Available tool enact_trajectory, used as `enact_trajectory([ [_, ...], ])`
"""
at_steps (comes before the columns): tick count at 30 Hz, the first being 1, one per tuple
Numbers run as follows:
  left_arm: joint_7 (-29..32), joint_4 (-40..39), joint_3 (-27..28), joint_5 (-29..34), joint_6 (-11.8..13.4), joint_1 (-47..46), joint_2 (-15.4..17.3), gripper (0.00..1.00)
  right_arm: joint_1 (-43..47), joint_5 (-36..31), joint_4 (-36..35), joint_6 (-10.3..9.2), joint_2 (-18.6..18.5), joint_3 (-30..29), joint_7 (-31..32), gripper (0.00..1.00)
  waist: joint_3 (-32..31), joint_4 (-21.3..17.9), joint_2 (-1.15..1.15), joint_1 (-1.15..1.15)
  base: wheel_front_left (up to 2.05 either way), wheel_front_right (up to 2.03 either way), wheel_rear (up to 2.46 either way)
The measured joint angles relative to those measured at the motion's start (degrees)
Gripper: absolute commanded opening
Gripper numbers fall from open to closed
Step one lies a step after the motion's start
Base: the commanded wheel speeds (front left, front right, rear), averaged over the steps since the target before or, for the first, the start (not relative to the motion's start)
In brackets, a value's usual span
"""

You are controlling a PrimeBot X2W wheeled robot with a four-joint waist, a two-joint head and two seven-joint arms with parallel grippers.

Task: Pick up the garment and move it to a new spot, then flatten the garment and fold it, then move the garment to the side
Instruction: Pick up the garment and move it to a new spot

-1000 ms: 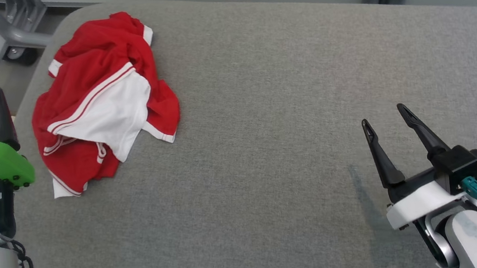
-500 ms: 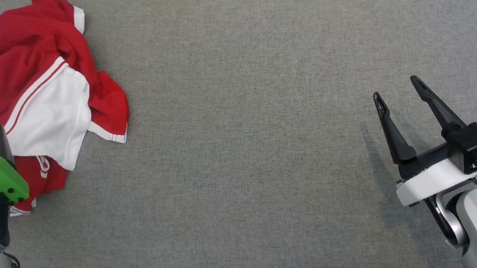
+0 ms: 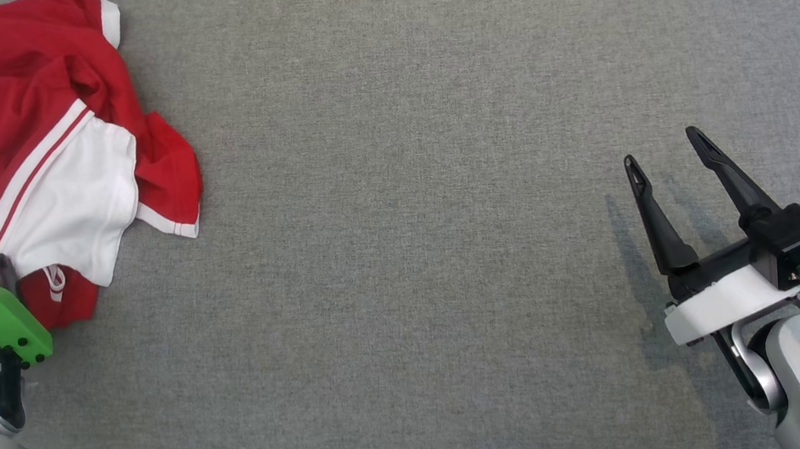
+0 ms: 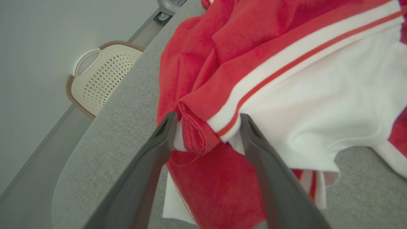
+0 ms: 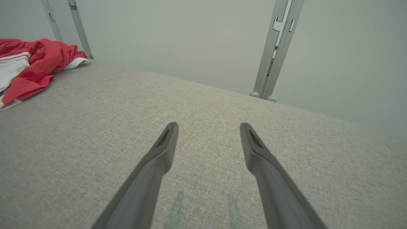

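Now, garment (image 3: 39, 147) heaped at far-left corner of counter (image 3: 411, 253), crumpled, so needs lifting before flattening. Left claw (image 4: 206, 122) spread wide, straddling red-and-white fold at heap's near edge, likely lined up for pinch. Right claw (image 3: 660, 145) wide, empty, over bare counter at right, well apart.

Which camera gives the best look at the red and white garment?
The head view: the garment lies nearly whole, crumpled. The left wrist view gives a close-up part; the right wrist view, a distant edge.

Grey fabric surface (image 3: 439, 174) — pale wall (image 5: 197, 38), cream perforated basket (image 4: 101, 76) below.
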Motion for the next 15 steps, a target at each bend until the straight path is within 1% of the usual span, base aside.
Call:
enact_trajectory([
  [4,-0.7,0.7,0.2,-0.6,0.0,-1.2,-0.8,1.00,-0.4,0.0,0.1,0.18,-0.1,0.0,0.0,1.00,0.2,-0.1,0.00,0.00,0.00,0.00,0.00],
  [5,-1.2,0.7,0.2,-0.7,-0.2,-1.6,-0.9,0.82,-0.4,0.0,0.2,0.18,-0.2,0.0,0.0,1.00,0.2,-0.1,0.00,0.00,0.00,0.00,0.00],
  [6,-1.6,0.7,0.2,-0.8,-0.6,-2.0,-0.9,0.48,-0.5,0.0,0.3,0.18,-0.3,0.0,0.0,1.00,0.3,-0.1,0.00,0.00,0.00,0.00,0.00],
  [7,-2.1,0.8,0.1,-0.8,-0.7,-2.4,-1.0,0.18,-0.6,0.0,0.4,0.18,-0.3,0.0,0.0,1.00,0.3,-0.1,0.00,0.00,0.00,0.00,0.00],
  [8,-2.5,0.9,0.0,-0.8,-1.1,-2.7,-1.0,0.00,-0.7,0.0,0.5,0.18,-0.4,0.0,0.0,1.00,0.3,-0.1,0.00,0.00,0.00,0.00,0.00],
  [15,-5.5,1.9,-1.5,-0.8,-3.1,-3.8,-2.2,0.00,-1.0,0.1,1.0,0.14,-0.5,-0.5,0.0,1.00,-0.6,0.4,0.00,0.00,0.00,0.00,0.00],
])
